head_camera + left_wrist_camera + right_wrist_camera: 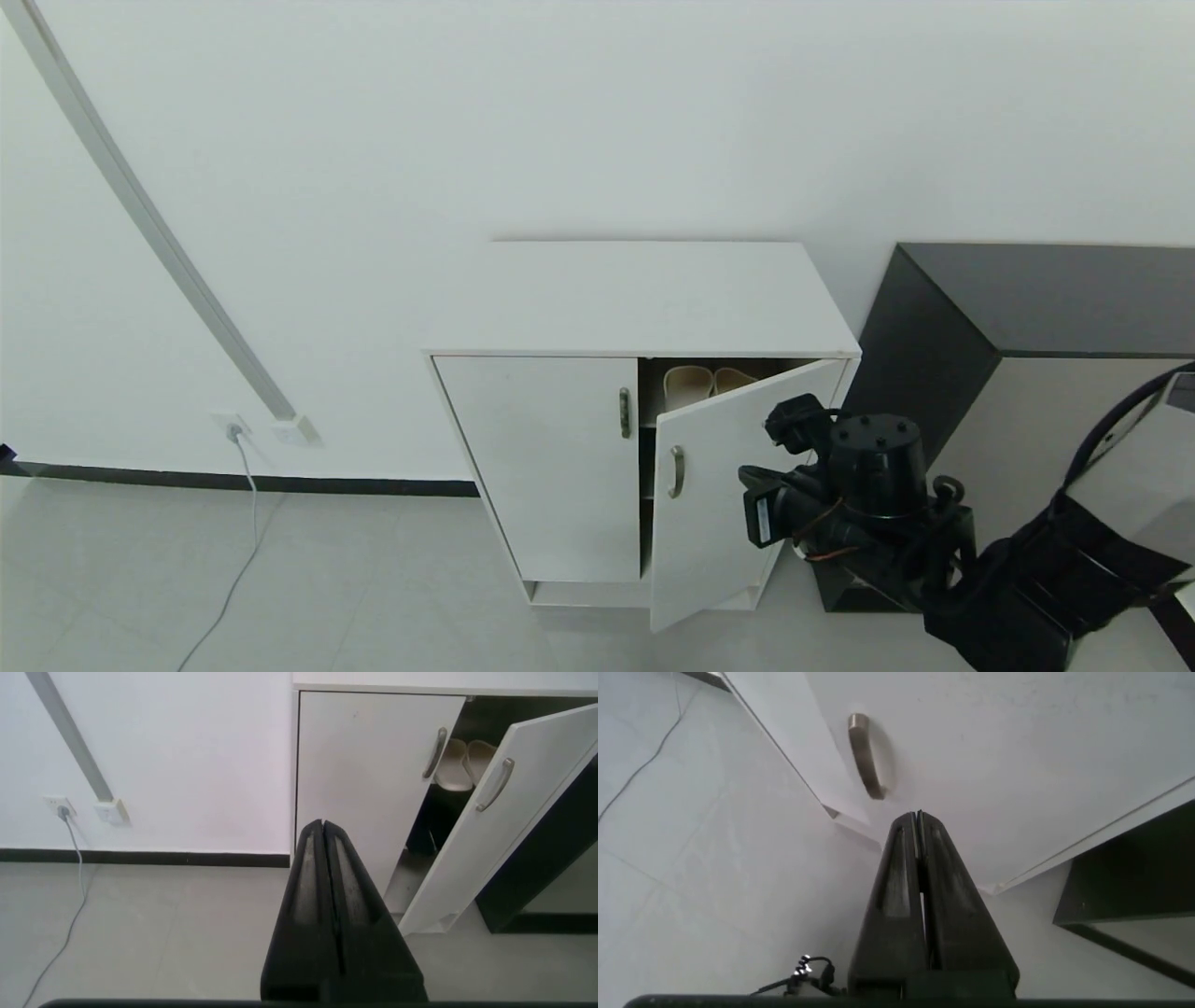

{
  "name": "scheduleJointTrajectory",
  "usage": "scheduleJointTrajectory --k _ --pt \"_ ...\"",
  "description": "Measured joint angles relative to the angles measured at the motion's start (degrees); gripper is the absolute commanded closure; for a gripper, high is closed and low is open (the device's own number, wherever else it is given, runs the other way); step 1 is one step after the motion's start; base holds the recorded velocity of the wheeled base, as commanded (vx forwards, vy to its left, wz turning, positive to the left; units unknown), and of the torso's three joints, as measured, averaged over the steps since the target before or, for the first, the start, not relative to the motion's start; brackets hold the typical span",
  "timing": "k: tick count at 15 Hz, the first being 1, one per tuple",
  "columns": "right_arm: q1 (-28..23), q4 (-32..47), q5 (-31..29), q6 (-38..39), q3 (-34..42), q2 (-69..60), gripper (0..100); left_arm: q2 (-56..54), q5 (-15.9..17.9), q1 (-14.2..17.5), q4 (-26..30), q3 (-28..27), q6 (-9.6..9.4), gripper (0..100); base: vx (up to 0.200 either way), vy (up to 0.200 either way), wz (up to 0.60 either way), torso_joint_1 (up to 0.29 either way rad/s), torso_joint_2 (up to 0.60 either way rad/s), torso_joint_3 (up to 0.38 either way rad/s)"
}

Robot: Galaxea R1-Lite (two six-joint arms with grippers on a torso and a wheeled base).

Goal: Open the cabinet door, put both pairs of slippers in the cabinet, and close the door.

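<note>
A white cabinet stands against the wall. Its left door is closed and its right door stands partly ajar, handle facing outward. A pair of beige slippers lies on the upper shelf inside, also seen through the gap as slippers. My right gripper is at the outer face of the ajar door, fingers shut with nothing in them; the right wrist view puts the gripper close to the door panel below the handle. My left gripper is shut and empty, well back from the cabinet.
A black cabinet stands right beside the white one, just behind my right arm. A wall socket with a grey cable is at the left, the cable trailing over the tiled floor. Open floor lies in front and left.
</note>
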State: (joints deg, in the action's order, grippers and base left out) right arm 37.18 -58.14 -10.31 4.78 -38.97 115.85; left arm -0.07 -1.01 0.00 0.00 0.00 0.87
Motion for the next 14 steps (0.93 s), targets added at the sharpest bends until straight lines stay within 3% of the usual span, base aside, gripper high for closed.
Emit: scheduleJointTrajectory --k 14 --pt "-4.96 0.33 -0.13 -0.38 -14.08 12.13 100 0.0 -0.1 0.0 0.0 0.0 0.09 100 0.0 0.0 0.0 0.0 0.0 0.0"
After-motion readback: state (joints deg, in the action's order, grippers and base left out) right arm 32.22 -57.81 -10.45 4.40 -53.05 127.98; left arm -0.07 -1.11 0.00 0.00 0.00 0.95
